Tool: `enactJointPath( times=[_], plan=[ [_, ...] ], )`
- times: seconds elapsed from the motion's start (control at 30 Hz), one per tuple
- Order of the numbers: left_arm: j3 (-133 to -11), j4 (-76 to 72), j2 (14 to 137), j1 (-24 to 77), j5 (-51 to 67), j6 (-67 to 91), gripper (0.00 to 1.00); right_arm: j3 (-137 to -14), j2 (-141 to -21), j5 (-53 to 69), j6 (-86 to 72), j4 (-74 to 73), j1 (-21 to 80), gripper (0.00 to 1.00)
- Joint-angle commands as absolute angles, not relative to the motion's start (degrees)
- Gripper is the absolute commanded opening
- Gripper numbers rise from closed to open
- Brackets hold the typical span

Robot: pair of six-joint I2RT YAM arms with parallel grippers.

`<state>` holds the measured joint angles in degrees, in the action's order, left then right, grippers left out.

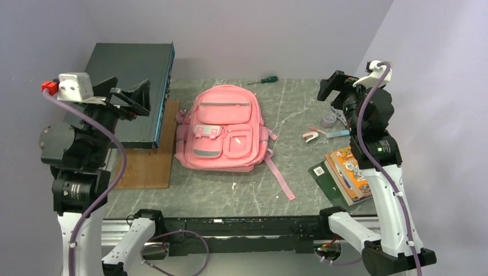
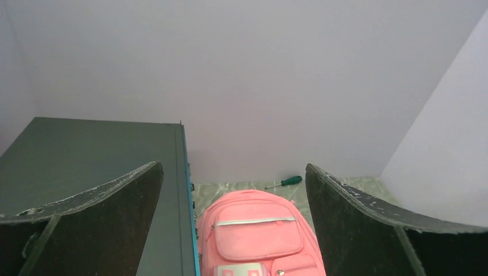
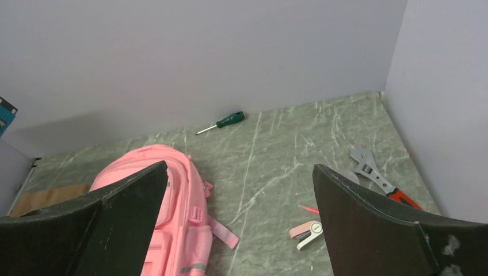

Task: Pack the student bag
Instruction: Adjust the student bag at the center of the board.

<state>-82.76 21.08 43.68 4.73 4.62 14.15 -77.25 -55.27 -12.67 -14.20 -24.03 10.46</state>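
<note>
The student bag (image 1: 224,129) is a pink backpack lying flat in the middle of the table, front pockets up and its top toward the far wall. One strap (image 1: 281,179) trails toward the near right. My left gripper (image 1: 133,95) hangs open and empty above the black box, left of the bag. In the left wrist view the bag (image 2: 256,230) shows low between the spread fingers of the left gripper (image 2: 233,165). My right gripper (image 1: 334,86) is raised at the far right, open and empty. The right wrist view has the bag (image 3: 181,201) beside that gripper's (image 3: 240,165) left finger.
A black box (image 1: 129,75) rests on a wooden board (image 1: 151,167) at the left. A green screwdriver (image 1: 263,80) lies by the far wall. A pink and white stapler (image 1: 311,136), a wrench (image 3: 374,172) and a stack of books (image 1: 345,172) sit on the right side.
</note>
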Motion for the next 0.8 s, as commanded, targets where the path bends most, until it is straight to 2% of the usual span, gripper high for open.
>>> enactJointPath(
  times=[0.0, 0.2, 0.47, 0.6, 0.77],
  plan=[
    [-81.89, 20.07, 47.53, 4.55, 9.69, 12.57, 0.99, -77.72, -58.66, -12.99, -16.32, -22.98, 11.2, 1.0],
    [-79.95, 19.53, 49.95, 6.54, 12.27, 10.94, 0.99, -71.33, -60.52, -4.2, -20.15, -15.22, 11.19, 1.0],
    [-77.53, 18.2, 53.41, 12.04, 18.73, 9.81, 0.99, -72.89, -74.78, 8.81, -23.76, -12.9, 11.23, 1.0],
    [-75.97, 17.63, 55.18, 15.37, 24.6, 9.67, 0.99, -74.91, -85.21, 15.28, -26.14, -8.44, 11.28, 1.0],
    [-72.3, 16.8, 56.32, 20.09, 27.95, 9.05, 0.99, -85.48, -101.36, 23.82, -26.05, -8.37, 11.34, 1.0]
  ],
)
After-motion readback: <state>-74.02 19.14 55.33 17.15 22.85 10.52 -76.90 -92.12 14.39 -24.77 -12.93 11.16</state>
